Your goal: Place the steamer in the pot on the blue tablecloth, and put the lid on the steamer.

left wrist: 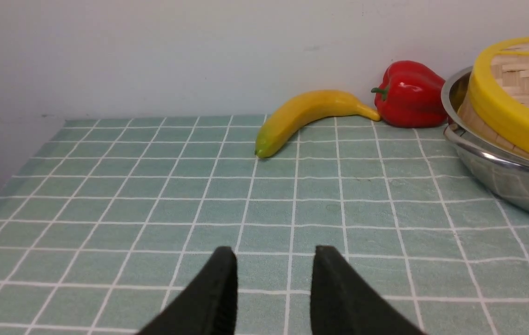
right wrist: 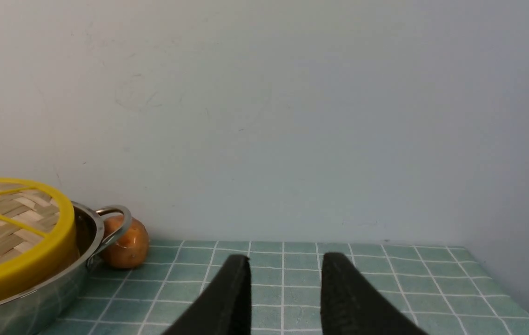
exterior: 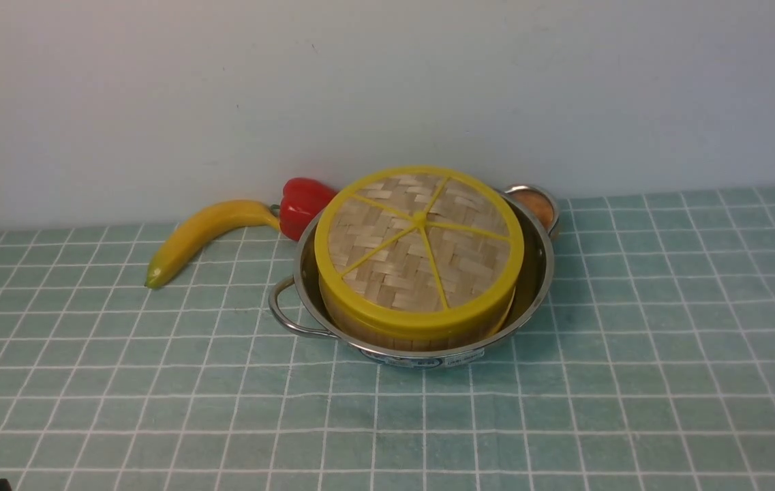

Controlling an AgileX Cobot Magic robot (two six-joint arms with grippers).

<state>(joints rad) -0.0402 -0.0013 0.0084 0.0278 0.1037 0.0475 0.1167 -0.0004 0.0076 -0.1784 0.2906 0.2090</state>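
- Behind the blue tablecloth (exterior: 632,382) I see plain wall.
- Lid (exterior: 418,235) caps the steamer (exterior: 360,326) inside the pot (exterior: 537,273).
- Left fingers (left wrist: 220,288) and right fingers (right wrist: 234,293) stand parted, holding nothing.

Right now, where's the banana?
In the front view the banana lies on the blue tablecloth at the back left by the wall, its stem end against the red pepper, left of the pot.

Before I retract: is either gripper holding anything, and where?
Nothing. The left gripper and right gripper both stand open over bare tablecloth; the lid sits untouched.
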